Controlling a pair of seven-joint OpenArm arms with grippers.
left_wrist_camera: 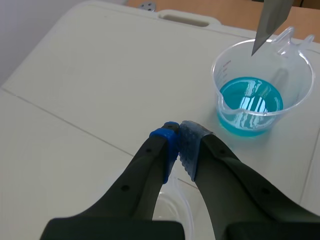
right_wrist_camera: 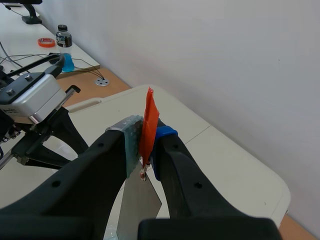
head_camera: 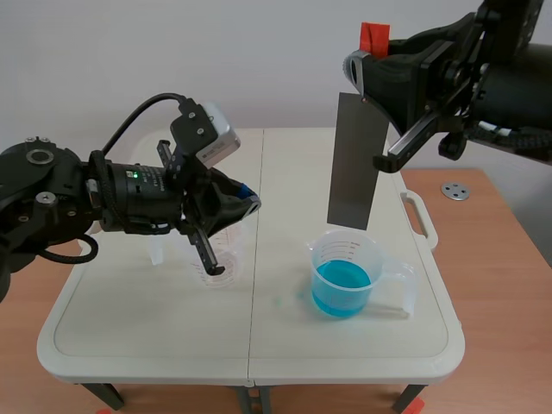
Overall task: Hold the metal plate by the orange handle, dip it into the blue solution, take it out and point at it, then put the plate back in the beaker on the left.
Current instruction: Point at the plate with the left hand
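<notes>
Surface: white folding surface (head_camera: 129, 328) with a centre seam, standing before a plain white wall; brown wood shows on either side.
Metal plate: grey metal plate (head_camera: 356, 164), hanging upright in the air. Its lower edge is just above the rim of the measuring beaker (head_camera: 345, 274) and apart from the liquid.
Orange handle: orange handle (right_wrist_camera: 148, 120), a tab at the plate's top end. Gripping here keeps the pads off the metal and lets the plate hang plumb.
Right tool: right tool (right_wrist_camera: 145, 136), raised high and pinching the orange handle between its pads.
Blue solution: blue solution (left_wrist_camera: 251, 102), filling the lower part of the measuring beaker. The beaker's spout faces the left arm and its handle faces away from it.
Left beaker: clear, empty left beaker (head_camera: 217, 259), standing under the left tool and well apart from the blue solution. It is the return place for the plate.
Left tool: left tool (left_wrist_camera: 181, 131), with its pads pressed together on nothing. It hovers over the left beaker with its tips aimed toward the blue solution.
Step in hand: judged as the plate aligned over the solution. Whether it is about to enter or has just left cannot be told.
Caution: a free-hanging plate may swing and strike the beaker's rim.
</notes>
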